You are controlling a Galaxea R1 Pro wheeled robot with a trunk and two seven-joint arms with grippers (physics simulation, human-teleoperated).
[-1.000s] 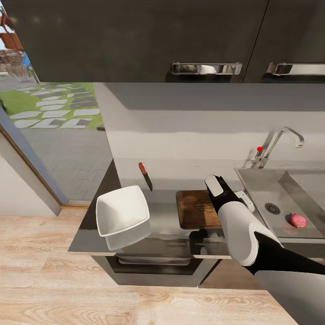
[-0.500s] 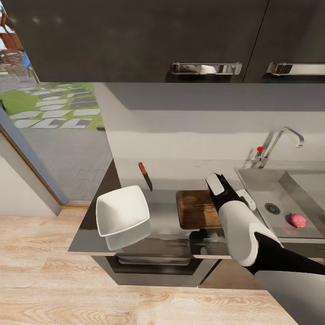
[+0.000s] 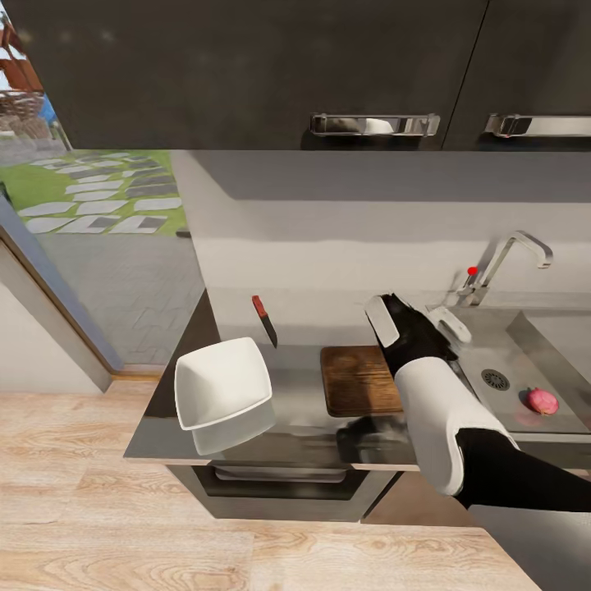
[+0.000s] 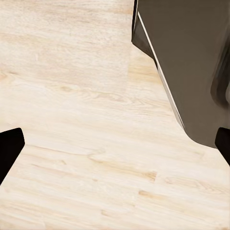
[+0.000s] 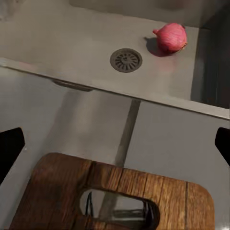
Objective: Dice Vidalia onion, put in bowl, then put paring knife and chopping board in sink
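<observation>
The pinkish-red Vidalia onion lies in the steel sink, beside the round drain. On the grey countertop, the dark-brown chopping board sits next to the sink with its slot handle toward the basin. Left of the board is the white square bowl, and behind it lies the paring knife with its red handle. My right gripper hovers open over the board's sink-side end. My left gripper is open above the wooden floor and holds nothing.
The bent chrome tap with a red knob rises behind the sink. Dark wall cabinets with metal handles hang overhead. The edge of my own dark base shows beside the left gripper. An open doorway lies to the left of the counter.
My right gripper has lifted and swung from over the board toward the back and the sink, with the wrist turning. The onion, board, knife and bowl have not moved.
</observation>
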